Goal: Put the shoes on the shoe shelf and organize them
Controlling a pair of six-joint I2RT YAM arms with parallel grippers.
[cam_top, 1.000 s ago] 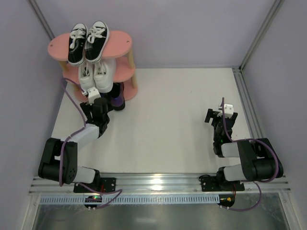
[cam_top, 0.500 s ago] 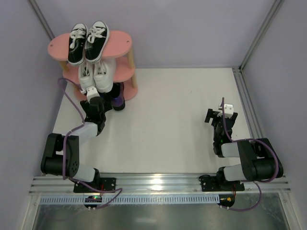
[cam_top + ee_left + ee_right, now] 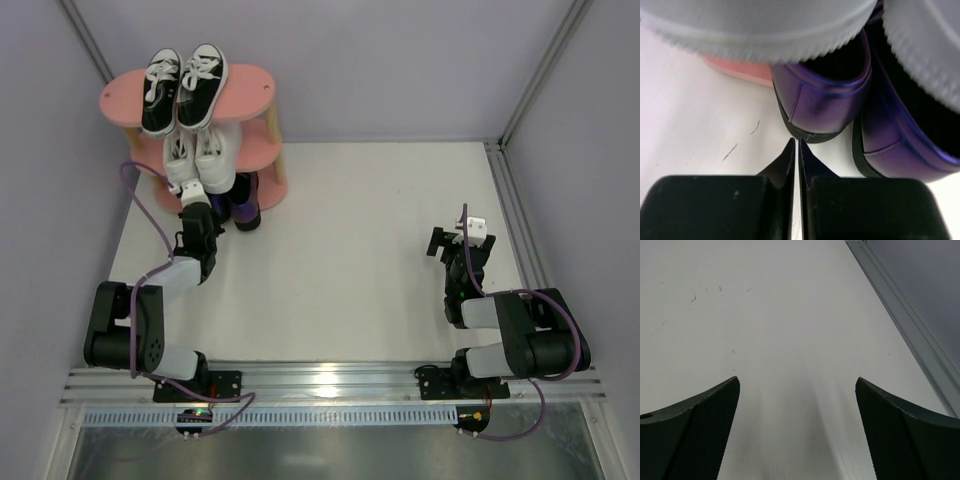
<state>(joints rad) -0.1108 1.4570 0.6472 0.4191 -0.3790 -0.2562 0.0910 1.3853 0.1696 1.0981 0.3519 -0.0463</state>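
The left gripper [image 3: 795, 150] has its jaws pressed together with nothing between them. The tips sit right at the heel of a purple shoe [image 3: 822, 102], and I can't tell whether they touch it. The other purple shoe [image 3: 905, 135] lies just beside it on the right, both heels poking out past the pink bottom board onto the table [image 3: 690, 115]. Just over them hang the ribbed soles of the white sneakers [image 3: 765, 25].

From above, the left arm reaches to the foot of the shelf [image 3: 255, 85] in the far left corner. The white sneakers sit side by side on the middle board, toes jutting toward the arms. The black sneakers [image 3: 183, 88] are paired in the middle of the top board, and both ends are bare pink.

Well apart, on the right side of the table, the right gripper [image 3: 797, 385] has its jaws spread wide and holds nothing. It is over plain white surface, near the metal rail [image 3: 905, 325] along the edge.
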